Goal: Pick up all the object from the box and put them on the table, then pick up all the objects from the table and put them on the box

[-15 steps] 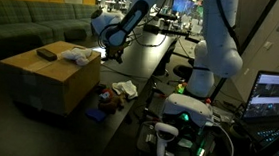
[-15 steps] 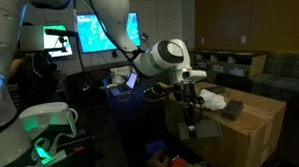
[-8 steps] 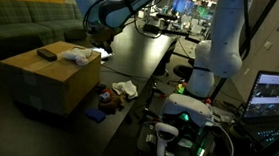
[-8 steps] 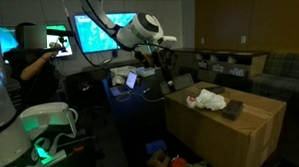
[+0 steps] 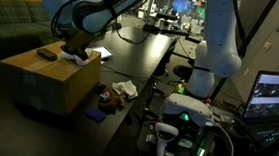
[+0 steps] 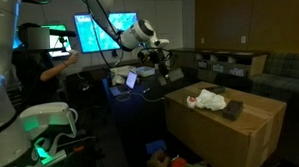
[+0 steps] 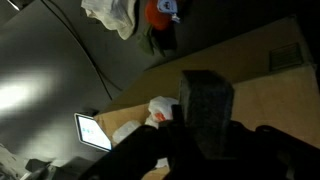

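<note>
**Q:** Where was the robot's hand?

**A:** The hand [image 5: 76, 51] hung at the end of a white arm [image 5: 110, 1] in a dim room. It was over the back part of a cardboard box [image 5: 49, 81]. Apart from the thing it held, it touched nothing that either exterior view could show.

**Q:** Was the hand wide, narrow, or holding something?

**A:** It was holding something. In the wrist view its fingers were only dark, blurred shapes along the bottom edge. In both exterior views the hand was too small to show what it held.

**Q:** What lay on the box?

**A:** A dark flat object [image 5: 46, 53] rested on the closed brown top. A white bundle [image 6: 205, 100] with a touch of red sat near it, the two apart from each other. The wrist view looked down on the bundle against the cardboard.

**Q:** And around the box?

**A:** A long black surface [image 5: 146, 54] ran beside the box. Near its end lay a crumpled white cloth [image 5: 126, 87], with a red item [image 7: 160, 10] just beside it. A lit tablet [image 7: 95, 130] glowed on the surface close to the box's back edge. A laptop [image 5: 275, 97] stood open well off to the side. A green sofa [image 5: 23, 24] sat behind the box.
</note>
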Controlling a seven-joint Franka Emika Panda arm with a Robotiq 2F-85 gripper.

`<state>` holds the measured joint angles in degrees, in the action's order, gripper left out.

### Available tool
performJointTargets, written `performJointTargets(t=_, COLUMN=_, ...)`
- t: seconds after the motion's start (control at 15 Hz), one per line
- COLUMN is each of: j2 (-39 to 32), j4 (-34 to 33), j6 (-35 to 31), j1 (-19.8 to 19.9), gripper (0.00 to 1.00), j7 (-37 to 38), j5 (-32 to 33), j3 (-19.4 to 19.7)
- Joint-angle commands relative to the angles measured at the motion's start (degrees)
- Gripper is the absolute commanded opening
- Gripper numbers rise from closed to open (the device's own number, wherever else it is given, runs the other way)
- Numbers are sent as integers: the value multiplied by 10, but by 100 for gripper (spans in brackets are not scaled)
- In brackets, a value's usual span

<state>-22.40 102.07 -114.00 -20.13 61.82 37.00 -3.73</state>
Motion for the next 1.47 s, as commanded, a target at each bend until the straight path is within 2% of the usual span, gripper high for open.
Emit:
performJointTargets(t=0.0, j2=-103, j4=-127, j6=-10, j1=4, gripper=17, j7=-60, j5=-13, j3=-11)
performJointTargets(t=0.27, j2=-200, j4=-241, j6=-18, j1=-12, gripper=17, j7=-110, j5=-28, j3=-2)
performJointTargets(t=0.53, j2=-282, j4=-349, j6=4, j1=-24, gripper=17, j7=-164, j5=-53, j3=15)
performJointTargets(t=0.93, j2=-341, j4=-431, j6=37, j1=-38, gripper=16, j7=-207, j5=-85, j3=55)
performJointTargets(t=1.27, j2=-349, j4=-449, j6=57, j1=-37, gripper=17, j7=-232, j5=-101, j3=73)
performJointTargets(t=1.33, j2=-345, j4=-445, j6=59, j1=-26, gripper=22, j7=-234, j5=-90, j3=57)
performJointTargets(t=1.4, j2=-340, j4=-440, j6=60, j1=-26, gripper=55, j7=-242, j5=-90, j3=57)
